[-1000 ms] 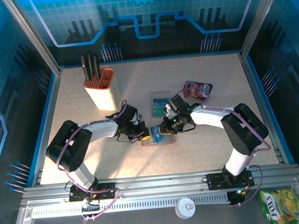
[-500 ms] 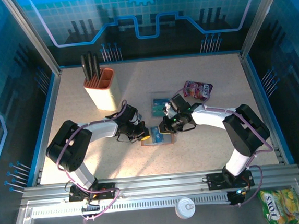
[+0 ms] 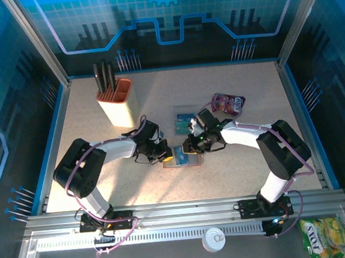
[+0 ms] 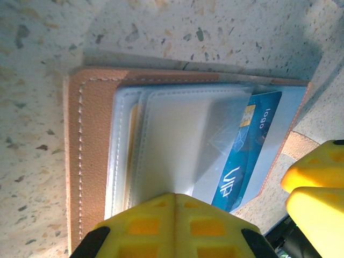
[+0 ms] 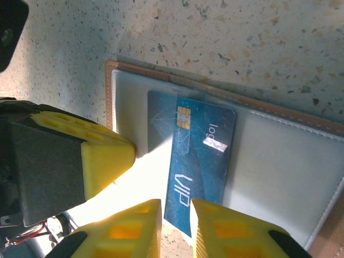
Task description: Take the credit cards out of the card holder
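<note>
With the left claw (image 4: 174,209) closed and pinning the wallet (image 4: 91,161) to the tabletop (image 4: 161,27), the right claw (image 5: 176,215) straddles the half-out blue card (image 5: 201,156), which next needs a straight pull free.

Lab-style robot cell: aluminium frame (image 3: 38,50), blue printed panels (image 3: 168,14), speckled tabletop (image 3: 158,100)

Our two arms rise from the bottom corners of the top view, elbows bowed outward, forearms reaching in so the wrists nearly meet at the middle of the frame. Our left gripper (image 3: 164,154) points right, its yellow fingers (image 4: 145,228) pressed flat together. Our right gripper (image 3: 191,146) faces it, just apart, fingers (image 5: 129,231) slightly open astride the credit card (image 5: 199,156).
</note>
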